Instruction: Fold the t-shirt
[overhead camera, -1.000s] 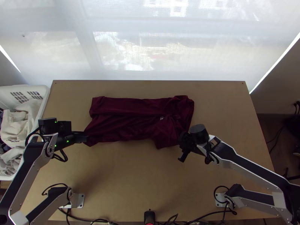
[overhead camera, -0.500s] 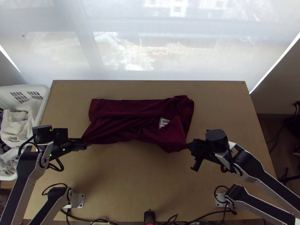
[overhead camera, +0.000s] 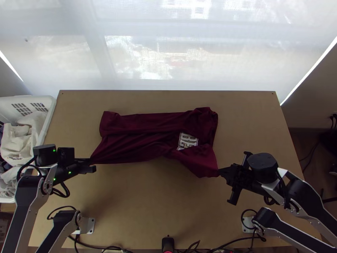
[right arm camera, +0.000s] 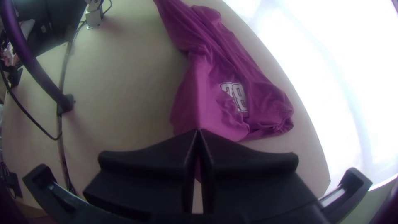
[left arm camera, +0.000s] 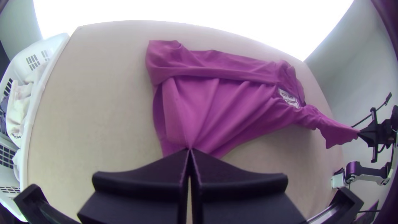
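My left gripper (overhead camera: 90,163) is shut on the near left corner of the dark red t-shirt (overhead camera: 135,135). At the shirt's near right corner, my right gripper (overhead camera: 220,172) pinches the cloth, pulling it out to a point. The shirt's far part lies folded over in a long band, rumpled at the far right, with white lettering between the layers. Creases fan out from the left gripper (left arm camera: 190,150) across the shirt (left arm camera: 211,99) in the left wrist view. In the right wrist view the right gripper (right arm camera: 199,132) is closed on the shirt (right arm camera: 207,83).
A white basket (overhead camera: 49,110) holding pale cloths stands at the table's left edge. Bare wooden table (overhead camera: 151,202) lies between the shirt and the near edge, where cables and a small black device (overhead camera: 168,243) sit.
My right gripper has moved right and toward the near edge, drawing the shirt's corner along and uncovering more lettering. My left gripper has shifted slightly left and nearer, stretching its corner.
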### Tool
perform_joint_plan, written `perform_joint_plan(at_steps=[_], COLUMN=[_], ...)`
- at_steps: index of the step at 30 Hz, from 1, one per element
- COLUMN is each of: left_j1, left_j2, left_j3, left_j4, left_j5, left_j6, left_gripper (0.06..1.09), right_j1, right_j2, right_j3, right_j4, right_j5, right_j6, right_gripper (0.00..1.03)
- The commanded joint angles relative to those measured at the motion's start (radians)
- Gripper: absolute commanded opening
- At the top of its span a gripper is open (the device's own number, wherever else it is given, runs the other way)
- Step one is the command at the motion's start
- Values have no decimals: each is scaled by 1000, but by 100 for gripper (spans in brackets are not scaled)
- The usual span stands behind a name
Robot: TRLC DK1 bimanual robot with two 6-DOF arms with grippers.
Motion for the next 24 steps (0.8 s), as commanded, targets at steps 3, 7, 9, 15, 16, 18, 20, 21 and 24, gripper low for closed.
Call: perform_joint_plan(at_steps=[3, 7, 9, 15, 16, 18, 20, 21, 24], left_j1=[-52, -85, -93, -105, -104, -93, -78, -68, -58], left_j2=[111, 247, 325, 553, 586, 654, 709, 734, 792], left_j3=[2, 28, 43, 80, 91, 129, 184, 212, 278], left_j4=[151, 319, 398, 627, 662, 710, 727, 733, 734], left_j5=[0, -8, -14, -80, -105, -149, -178, -189, -208], left_j6=[-1, -1, 4, 2, 2, 2, -2, -4, -5], left_gripper=[9, 9, 9, 9, 9, 9, 9, 9, 9], right_j1=[31, 38, 38, 31, 28, 15, 6, 2, -9], right_j2=[-18, -18, -18, -14, -14, -14, -15, -15, -15], right_j3=[26, -3, -20, -55, -60, -69, -81, -84, -92], right_j4=[-77, -80, -80, -78, -78, -78, -78, -78, -77], right_j5=[-6, -6, -6, -4, -4, -4, -4, -4, -4], right_j6=[10, 8, 5, -1, -1, -1, -1, -1, -1], right_gripper=[3, 3, 3, 3, 3, 3, 3, 3, 3])
